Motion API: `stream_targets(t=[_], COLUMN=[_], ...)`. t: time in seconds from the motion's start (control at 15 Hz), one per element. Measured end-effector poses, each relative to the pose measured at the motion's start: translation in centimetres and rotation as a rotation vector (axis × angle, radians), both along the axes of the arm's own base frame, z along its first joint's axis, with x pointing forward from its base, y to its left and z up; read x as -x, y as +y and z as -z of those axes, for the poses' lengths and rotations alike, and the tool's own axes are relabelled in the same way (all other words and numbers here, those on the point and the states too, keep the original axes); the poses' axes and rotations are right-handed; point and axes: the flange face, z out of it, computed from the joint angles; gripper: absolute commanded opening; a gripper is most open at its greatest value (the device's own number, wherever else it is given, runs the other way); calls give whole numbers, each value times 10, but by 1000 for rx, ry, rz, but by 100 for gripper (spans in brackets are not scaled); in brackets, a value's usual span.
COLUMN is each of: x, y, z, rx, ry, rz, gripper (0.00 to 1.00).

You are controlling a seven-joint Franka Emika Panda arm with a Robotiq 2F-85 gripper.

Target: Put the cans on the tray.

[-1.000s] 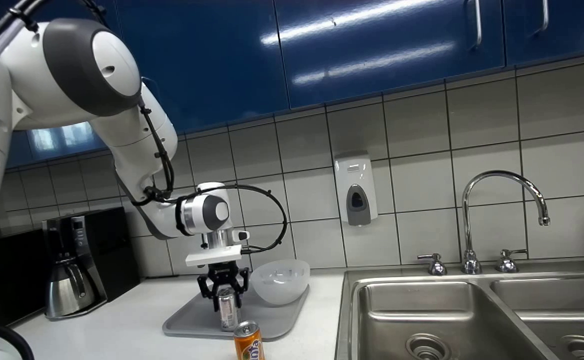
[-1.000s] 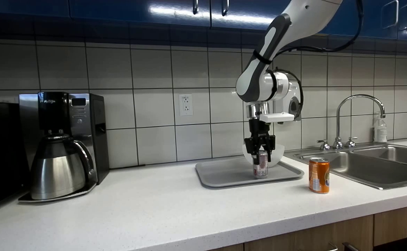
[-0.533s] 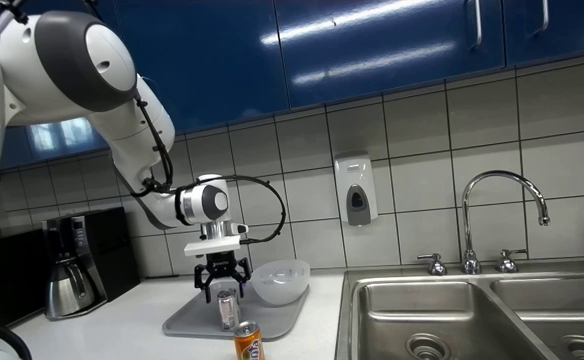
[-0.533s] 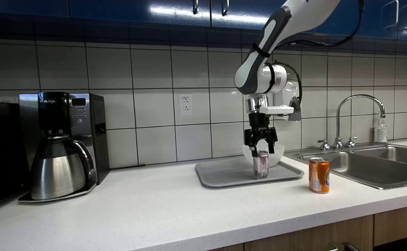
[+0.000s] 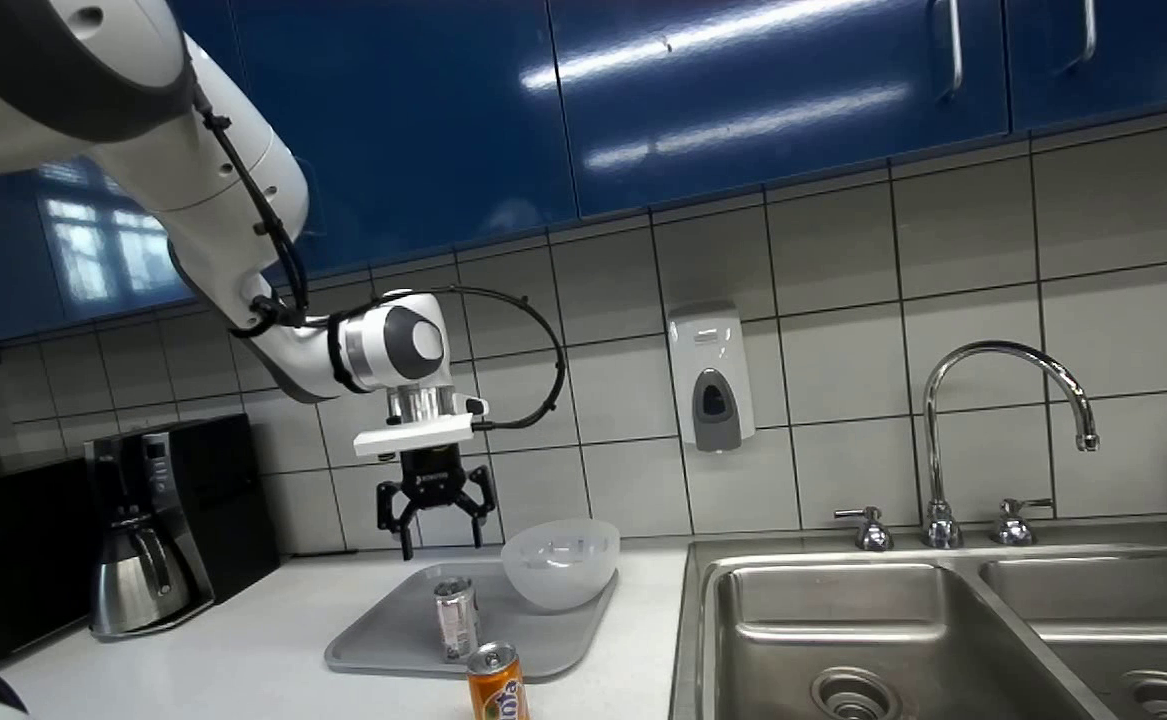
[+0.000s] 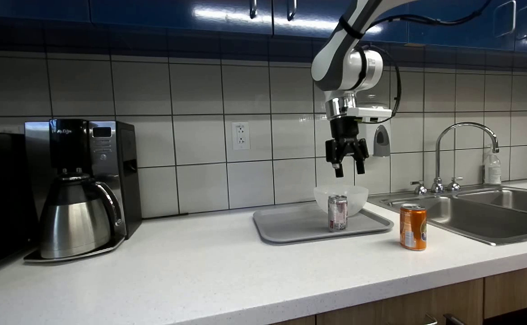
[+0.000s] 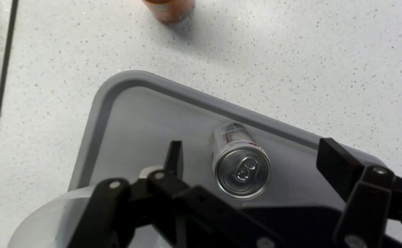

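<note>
The silvery-grey can (image 5: 457,620) stands upright on the grey tray (image 6: 286,228), close to its front edge. My gripper (image 5: 442,540) hangs open above it, its fingertips well clear of the can's top in both exterior views. In the wrist view, the can (image 7: 243,172) appears below the gap between the spread fingers (image 7: 337,162), touched by neither. The orange can (image 6: 412,227) is upright on the white counter, off the tray, beyond the corner nearer the sink. Only the lower part of that orange can (image 7: 169,10) shows at the top of the wrist view.
A white bowl (image 5: 563,565) sits at the tray's back corner on the sink side. Past it lies the steel sink (image 6: 453,212) with its curved faucet (image 6: 441,135). The coffee maker with its steel pot (image 6: 78,221) occupies the counter's far end.
My gripper has opened, let go of the silvery can and risen well above it. The can stays upright on the tray; the orange can has not moved.
</note>
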Motion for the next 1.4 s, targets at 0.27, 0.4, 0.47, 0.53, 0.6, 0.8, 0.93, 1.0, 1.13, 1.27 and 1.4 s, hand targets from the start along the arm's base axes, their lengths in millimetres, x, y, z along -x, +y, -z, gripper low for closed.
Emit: stream_targets(t=[0.27, 0.4, 0.47, 0.53, 0.6, 0.8, 0.93, 1.0, 1.13, 1.27, 1.4], x=[26, 41, 48, 56, 63, 84, 95, 100, 107, 110, 112], y=[-23, -36, -42, -48, -54, -71, -81, -87, -97, -107, -113], z=[-7, -9, -9, -10, -11, -12, -11, -10, -7, -3, 3], rx=[17, 27, 30, 32, 33, 31, 29, 30, 39, 49, 49], ry=[19, 34, 43, 52, 62, 83, 89, 93, 99, 96, 77], rz=[15, 14, 14, 15, 19, 34, 51, 61, 73, 83, 95], gripper=[100, 100, 100, 100, 100, 100, 100, 100, 100, 100, 100])
